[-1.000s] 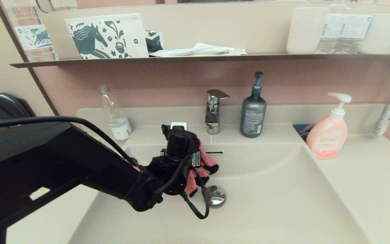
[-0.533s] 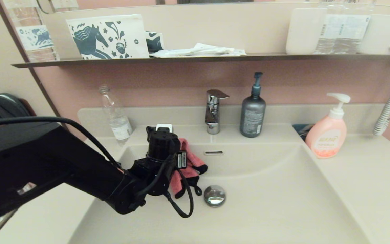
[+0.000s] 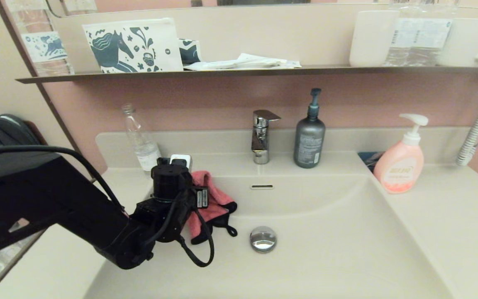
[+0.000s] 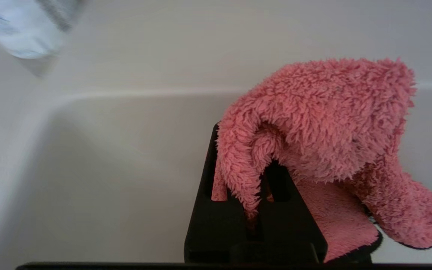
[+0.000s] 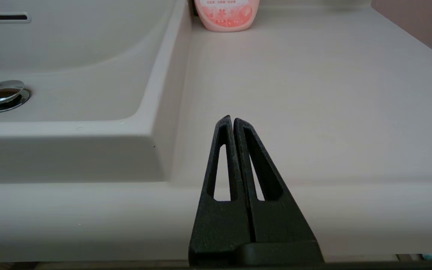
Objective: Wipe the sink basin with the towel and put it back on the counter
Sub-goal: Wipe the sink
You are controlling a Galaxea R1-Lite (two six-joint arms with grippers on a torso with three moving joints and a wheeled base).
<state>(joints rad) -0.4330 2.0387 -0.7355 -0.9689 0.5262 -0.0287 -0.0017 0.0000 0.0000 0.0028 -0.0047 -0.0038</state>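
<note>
The coral-pink towel [image 3: 212, 199] with black trim hangs bunched from my left gripper [image 3: 189, 195], which is shut on it over the back left corner of the sink basin [image 3: 330, 249]. In the left wrist view the fuzzy towel [image 4: 324, 120] drapes over both black fingers [image 4: 204, 210], the basin's back left wall behind it. The chrome drain plug [image 3: 263, 239] lies to the right of the towel. My right gripper [image 5: 233, 120] is shut on nothing, low over the counter [image 5: 313, 86] on the right of the basin; the head view does not show it.
A clear bottle [image 3: 139, 141] stands on the counter's back left, close behind my left gripper. The faucet [image 3: 262, 135], a grey pump bottle [image 3: 309, 139] and a pink soap dispenser [image 3: 401, 162] line the back edge. A shelf [image 3: 239, 71] with a pouch and cups runs above.
My left gripper has carried the towel leftward, from beside the drain plug to the basin's back left corner near the clear bottle.
</note>
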